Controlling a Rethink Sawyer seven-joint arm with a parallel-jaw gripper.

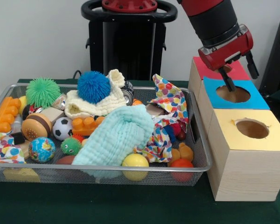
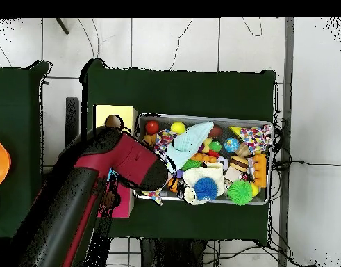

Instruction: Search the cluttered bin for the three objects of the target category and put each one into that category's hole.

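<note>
Silver wire-mesh bin (image 1: 203,154): centre-left of the front view, heaped with toys and cloths; no clear plastic bottles can be made out. Red-and-black gripper (image 1: 227,83): upper right, over the blue-topped wooden box's round hole (image 1: 233,94); fingers open.

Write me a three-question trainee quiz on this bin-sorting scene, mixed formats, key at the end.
1. True or false: the red and black gripper hangs over the silver wire mesh basket.
2. Multiple choice: in the front view, which box top lies nearest the camera? A) pink paper top B) blue paper top with round hole C) yellow paper top with round hole
3. Fill in: the spiky blue rubber ball rests on a cream knitted ____.

Key
1. False; it hangs over the blue top's hole, beside the basket.
2. C
3. cloth
</note>
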